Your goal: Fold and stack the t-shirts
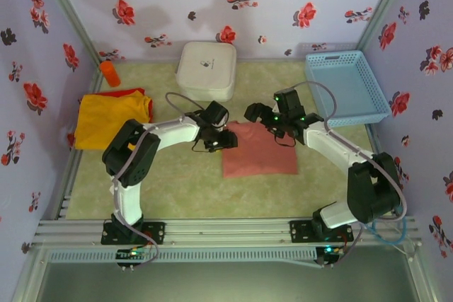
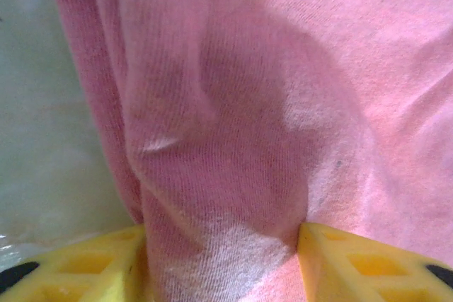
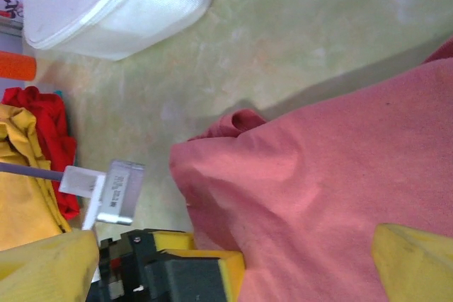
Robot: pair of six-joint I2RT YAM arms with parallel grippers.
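- The left pincer [image 2: 223, 263] is part open around a bunched fold of the dusty salmon-pink cloth t-shirt [image 1: 258, 153], at its left edge.
- The right pincer [image 1: 253, 112] is spread wide and holds nothing, just above the same shirt's far edge.
- This shirt lies mid-table as a rough rectangle. Its folding seems partly done, and it is not yet stacked.
- The yellow-orange cloth t-shirt [image 1: 110, 118], lying over a red cloth t-shirt [image 1: 131, 92], is well apart at the left.
- How well these two are folded cannot be judged.

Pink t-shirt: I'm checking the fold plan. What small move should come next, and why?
Probably lower the right end effector onto the pink t-shirt at its far edge and close it. It hangs wide open above that edge, while the left end effector is still part open around bunched cloth at the left edge, so neither side is gripped yet.
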